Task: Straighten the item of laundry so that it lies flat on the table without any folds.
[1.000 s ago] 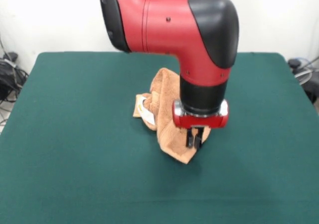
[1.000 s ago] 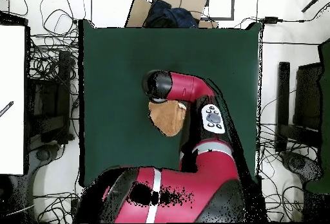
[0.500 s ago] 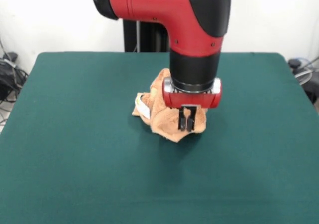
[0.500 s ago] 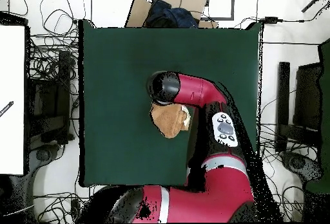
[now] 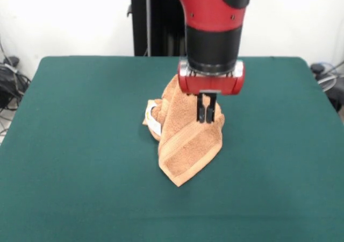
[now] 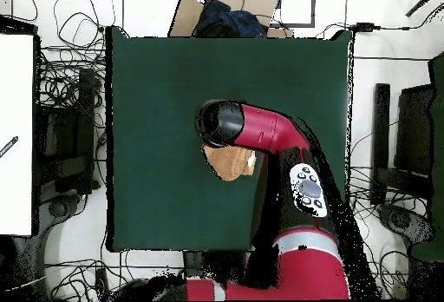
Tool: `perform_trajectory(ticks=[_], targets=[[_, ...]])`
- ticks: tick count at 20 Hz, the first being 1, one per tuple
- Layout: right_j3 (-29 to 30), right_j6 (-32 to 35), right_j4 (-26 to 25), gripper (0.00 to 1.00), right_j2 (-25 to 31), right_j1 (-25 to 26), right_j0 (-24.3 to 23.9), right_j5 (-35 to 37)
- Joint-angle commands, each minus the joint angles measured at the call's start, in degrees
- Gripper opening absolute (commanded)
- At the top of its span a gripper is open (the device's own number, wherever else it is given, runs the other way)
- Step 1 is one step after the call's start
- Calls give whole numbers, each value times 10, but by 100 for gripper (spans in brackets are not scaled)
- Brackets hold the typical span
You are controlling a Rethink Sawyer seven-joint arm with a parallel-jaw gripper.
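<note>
Pinching the towel – gripper fingers nearly closed, cloth draping to the table

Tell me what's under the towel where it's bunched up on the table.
Only the green table shows around the towel. The towel's own folds and the hand pinching its top cover whatever lies beneath; a white label peeks out at one side.

Arm: red and black, comes down from the top of the front view, last section upright over the table's middle.
Wrist: red ring under a black sleeve.
Gripper: points straight down, black fingers drawn close together, pinching cloth.
</note>
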Motion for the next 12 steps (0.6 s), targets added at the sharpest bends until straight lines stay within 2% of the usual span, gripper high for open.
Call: perform_trajectory(ticks=[1, 5, 9, 12], targets=[[78, 83, 33, 0, 44, -82, 14, 42], [72, 83, 37, 0, 34, -98, 20, 76], [59, 83, 33, 0, 43, -55, 18, 20], [64, 83, 37, 0, 52, -45, 13, -10]])
